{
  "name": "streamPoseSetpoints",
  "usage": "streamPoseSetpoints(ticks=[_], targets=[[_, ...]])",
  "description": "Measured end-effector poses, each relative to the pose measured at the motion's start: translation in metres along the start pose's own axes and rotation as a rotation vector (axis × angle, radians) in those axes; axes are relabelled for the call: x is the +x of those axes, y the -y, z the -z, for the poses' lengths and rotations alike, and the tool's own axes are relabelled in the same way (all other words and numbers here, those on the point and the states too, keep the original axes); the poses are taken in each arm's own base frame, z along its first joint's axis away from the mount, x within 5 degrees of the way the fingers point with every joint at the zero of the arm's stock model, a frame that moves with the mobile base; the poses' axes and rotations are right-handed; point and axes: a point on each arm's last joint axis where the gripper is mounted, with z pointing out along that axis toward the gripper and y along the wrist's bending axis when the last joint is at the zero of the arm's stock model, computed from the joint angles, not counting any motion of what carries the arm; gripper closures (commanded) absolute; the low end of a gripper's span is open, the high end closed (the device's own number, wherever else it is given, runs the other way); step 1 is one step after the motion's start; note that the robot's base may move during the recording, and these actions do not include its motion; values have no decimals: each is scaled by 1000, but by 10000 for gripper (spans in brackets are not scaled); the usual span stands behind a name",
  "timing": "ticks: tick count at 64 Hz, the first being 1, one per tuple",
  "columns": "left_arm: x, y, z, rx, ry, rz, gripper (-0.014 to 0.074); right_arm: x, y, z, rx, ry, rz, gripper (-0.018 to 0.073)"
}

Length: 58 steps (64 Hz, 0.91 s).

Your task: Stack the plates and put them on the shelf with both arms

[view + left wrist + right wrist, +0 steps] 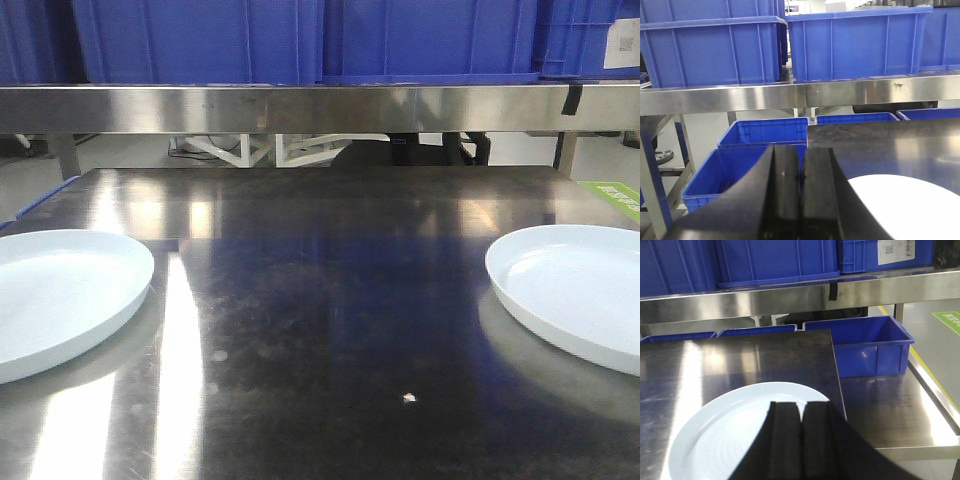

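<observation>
- Sitting well apart on the tabletop (330,300), unstacked: 2 plates, left plate (60,295) and right plate (580,290).
- Left gripper (800,195) is hovering clenched, empty, beside left plate.
- Right gripper (801,440) is hovering clenched, empty, over right plate.
- Shelf (300,108) is carrying blue crates (300,40).

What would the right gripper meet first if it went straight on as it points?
Probably nothing close: the shut right gripper points nearly level, over the white plate toward the shelf at the back; its height above the plate is unclear.
</observation>
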Motion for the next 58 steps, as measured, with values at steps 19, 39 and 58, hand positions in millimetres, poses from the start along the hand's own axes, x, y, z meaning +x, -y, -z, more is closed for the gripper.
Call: streamPoseSetpoints(ticks=[19, 39, 58], targets=[[0, 0, 0, 0, 0, 2, 516, 0, 0, 0, 0, 0, 0, 504], [0, 0, 0, 0, 0, 2, 516, 0, 0, 0, 0, 0, 0, 504], [0, 0, 0, 0, 0, 2, 516, 0, 0, 0, 0, 0, 0, 504]])
